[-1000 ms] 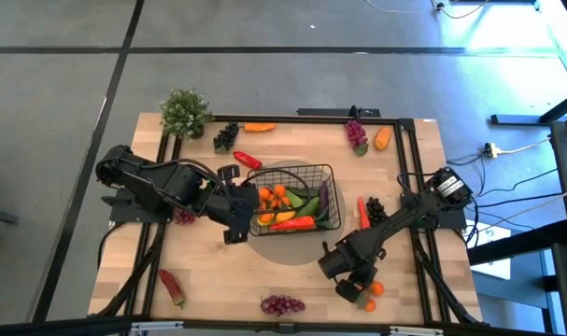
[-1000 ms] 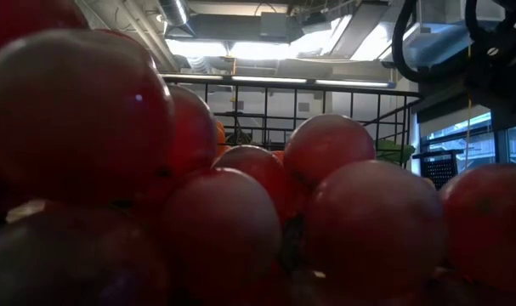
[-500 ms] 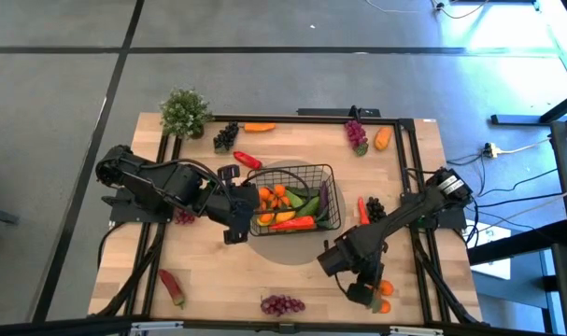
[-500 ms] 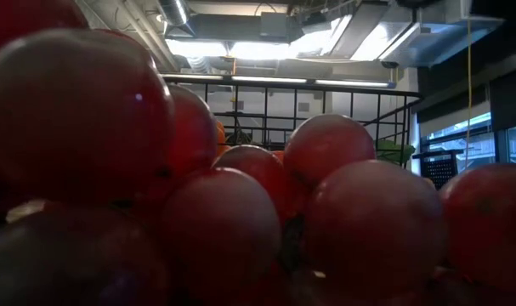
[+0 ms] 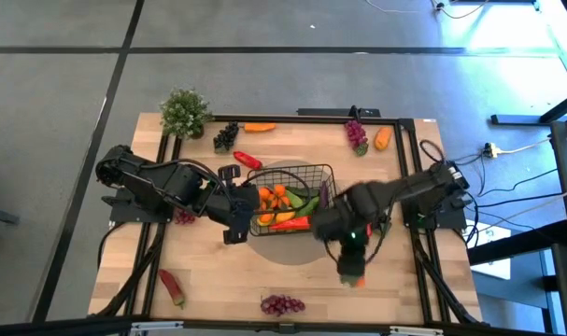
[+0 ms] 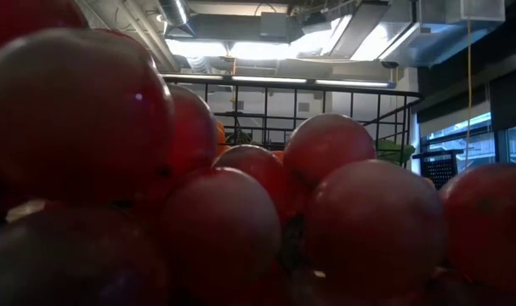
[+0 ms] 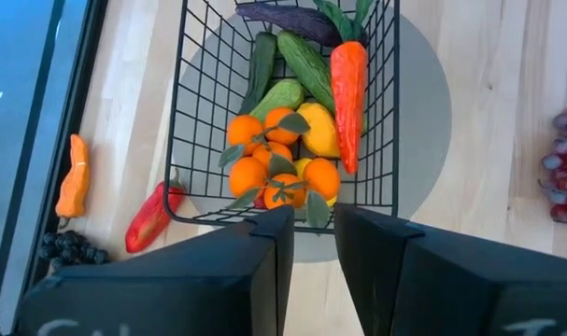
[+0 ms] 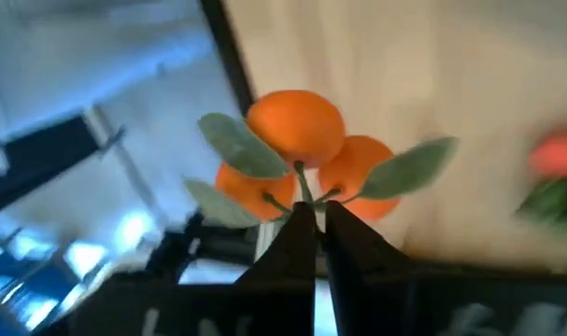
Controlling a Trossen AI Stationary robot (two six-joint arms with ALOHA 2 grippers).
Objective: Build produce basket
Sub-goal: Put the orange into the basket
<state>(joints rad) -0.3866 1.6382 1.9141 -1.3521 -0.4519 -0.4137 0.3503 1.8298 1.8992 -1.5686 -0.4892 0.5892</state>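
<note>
Oranges (image 8: 297, 163), a leafy cluster, are pinched by the stem in the right claw (image 8: 311, 219), its fingers nearly closed, seen blurred over the table (image 5: 208, 280) at about four o'clock from the basket (image 5: 332, 174). The basket is found at table centre on a grey disc (image 7: 428, 103), loaded with oranges, a carrot (image 7: 348, 93), cucumbers (image 7: 302, 63) and an eggplant (image 7: 283, 11). Near its nine o'clock rim hovers the left claw (image 7: 309, 219), fingers narrowly parted and empty. Red grapes (image 5: 281, 304) are left at six o'clock by the table edge.
</note>
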